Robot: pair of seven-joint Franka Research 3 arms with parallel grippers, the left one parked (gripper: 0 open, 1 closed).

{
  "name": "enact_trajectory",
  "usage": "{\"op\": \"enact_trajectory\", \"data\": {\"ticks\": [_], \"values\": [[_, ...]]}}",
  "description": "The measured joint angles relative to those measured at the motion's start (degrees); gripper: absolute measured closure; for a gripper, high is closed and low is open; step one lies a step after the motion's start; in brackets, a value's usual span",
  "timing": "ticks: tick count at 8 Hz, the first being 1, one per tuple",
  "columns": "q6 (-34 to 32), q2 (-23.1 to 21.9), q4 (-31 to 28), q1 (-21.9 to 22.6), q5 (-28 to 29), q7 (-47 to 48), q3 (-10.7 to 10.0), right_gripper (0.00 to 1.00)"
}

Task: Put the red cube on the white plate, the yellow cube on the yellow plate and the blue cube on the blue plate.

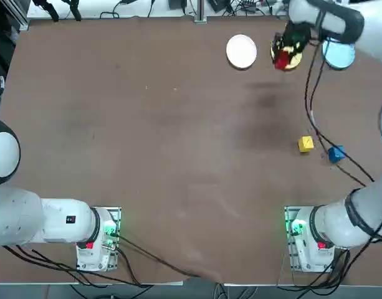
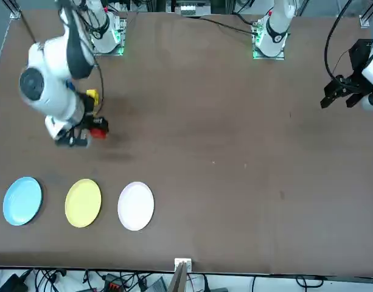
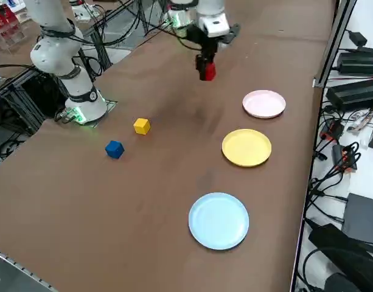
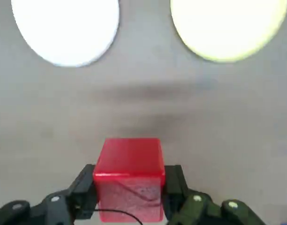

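Right claw pinches glossy red cube above the matte brown table.

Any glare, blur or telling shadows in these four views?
Right wrist view: white plate and yellow plate glare bright; blurred shadow band beyond the red cube. Right side view: the right hand holds the cube above the table. Top view: soft shadow on the table.
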Motion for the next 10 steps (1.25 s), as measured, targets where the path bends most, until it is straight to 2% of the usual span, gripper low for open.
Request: {"op": "enact_trajectory", "data": {"ticks": [2, 3, 5, 7, 10], "values": [[0.74, 13.89, 14.73, 0.42, 0.00, 0.06, 0.45, 0.30], [2.99, 19.16, 20.40, 0.53, -0.01, 0.06, 0.64, 0.30], [12.07, 26.98, 26.86, 1.85, -0.01, 0.06, 0.92, 0.30], [19.34, 32.08, 30.28, 4.05, -0.01, 0.12, 0.95, 0.30], [20.20, 33.86, 31.61, 4.77, -0.07, 0.17, 0.95, 0.30]]}}
